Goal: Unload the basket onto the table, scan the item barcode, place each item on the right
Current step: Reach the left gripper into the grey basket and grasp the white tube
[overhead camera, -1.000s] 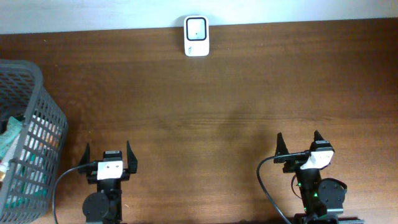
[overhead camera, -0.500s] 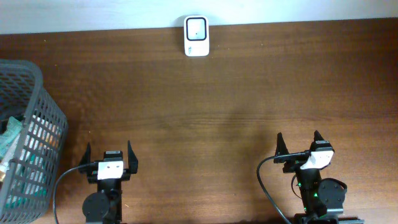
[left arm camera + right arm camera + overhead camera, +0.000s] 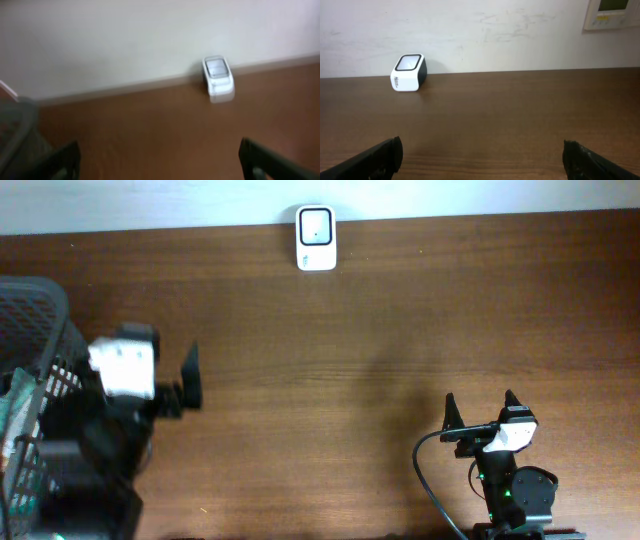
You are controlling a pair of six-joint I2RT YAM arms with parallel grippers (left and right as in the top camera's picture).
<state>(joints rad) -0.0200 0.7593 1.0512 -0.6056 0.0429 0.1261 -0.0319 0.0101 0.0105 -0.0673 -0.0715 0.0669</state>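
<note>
The white barcode scanner (image 3: 316,237) stands at the table's far edge, also seen as the scanner (image 3: 218,75) in the left wrist view and the scanner (image 3: 409,72) in the right wrist view. My left gripper (image 3: 132,350) is blurred, raised beside the grey basket (image 3: 45,300), open and holding nothing. From its wrist the gripper (image 3: 160,167) shows the scanner on the table beyond its fingers. The right gripper (image 3: 480,402) rests open near the front right, and this gripper (image 3: 482,165) is empty too. Greenish packets (image 3: 15,405) show inside the basket; the item cannot be told apart among them.
The basket's rim (image 3: 15,125) fills the left edge of the left wrist view. A pale wall runs behind the table, with a control panel (image 3: 612,12) on it at the upper right. A black cable (image 3: 425,480) loops beside the right arm.
The left arm has lifted off its rest spot and swung up and left toward the basket, staying open. The right arm has not moved.
</note>
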